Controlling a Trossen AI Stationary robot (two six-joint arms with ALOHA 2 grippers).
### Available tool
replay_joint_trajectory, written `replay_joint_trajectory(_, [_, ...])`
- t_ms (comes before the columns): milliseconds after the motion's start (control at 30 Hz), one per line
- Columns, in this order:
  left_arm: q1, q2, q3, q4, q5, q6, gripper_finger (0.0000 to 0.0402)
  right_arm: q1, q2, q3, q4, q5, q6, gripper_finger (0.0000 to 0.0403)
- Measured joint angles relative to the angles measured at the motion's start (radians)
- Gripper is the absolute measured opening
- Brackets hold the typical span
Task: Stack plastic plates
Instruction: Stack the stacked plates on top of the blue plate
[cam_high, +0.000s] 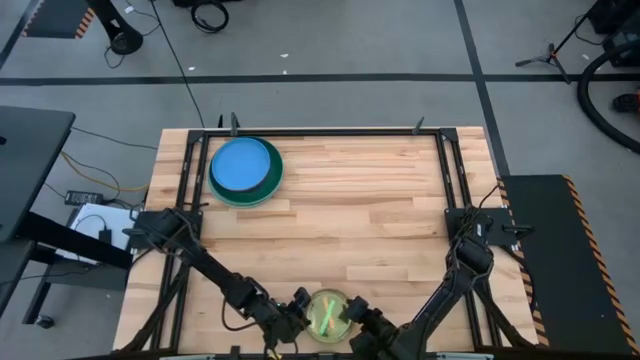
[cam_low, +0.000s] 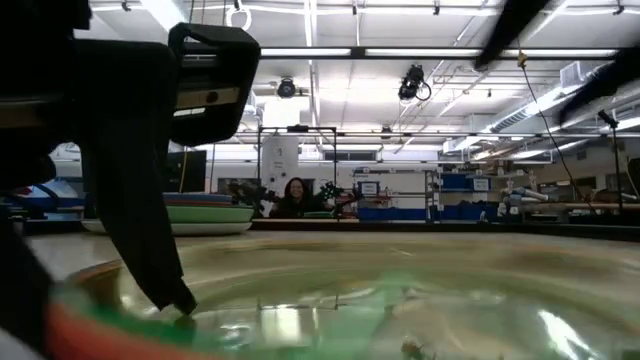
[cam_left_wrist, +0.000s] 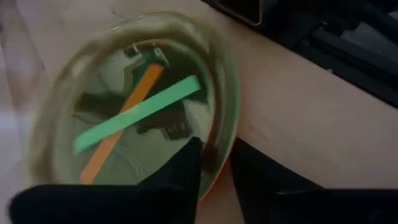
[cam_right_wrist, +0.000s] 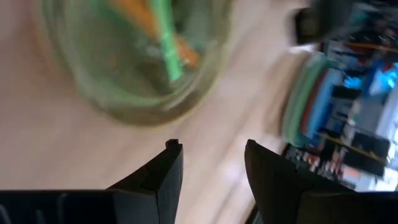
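Note:
A small lime plate (cam_high: 328, 313) sits at the table's near edge, glossy, with green and orange streaks showing in it; a red-orange edge (cam_left_wrist: 210, 191) shows beneath its rim. My left gripper (cam_high: 297, 318) is at its left side, closing on the rim. My right gripper (cam_high: 362, 320) moves just right of it, open (cam_right_wrist: 211, 146), with the plate (cam_right_wrist: 137, 56) ahead of its fingers and untouched. A stack of larger plates (cam_high: 245, 170), blue on top of dark green, stands at the far left. My left gripper (cam_left_wrist: 217, 143) is about to grip the lime plate by the rim (cam_left_wrist: 219, 163) on its left side. One finger (cam_left_wrist: 186, 165) is inside the dish and the other (cam_left_wrist: 255, 174) outside. It comes slanting down from the table's left. Whether the plate rests on the table cannot be told.
Black frame rails (cam_high: 187, 200) run along the table's left, right and far sides. Bare wood (cam_high: 360, 200) spreads between the far stack and the near plate. In the low view the stack (cam_low: 200, 213) shows at the left, and a person (cam_low: 295, 195) sits far behind the table.

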Motion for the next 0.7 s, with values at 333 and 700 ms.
replay_joint_trajectory(333, [0.027,-0.076,-0.008,-0.140,-0.115,0.003,0.0014,-0.032,0.000,0.173,-0.254,0.171,0.231,0.0161])
replay_joint_trajectory(700, [0.241,-0.440,-0.004,-0.574,-0.201,-0.156,0.0010,-0.051,-0.001,0.183,-0.286,0.217,0.484,0.0161])
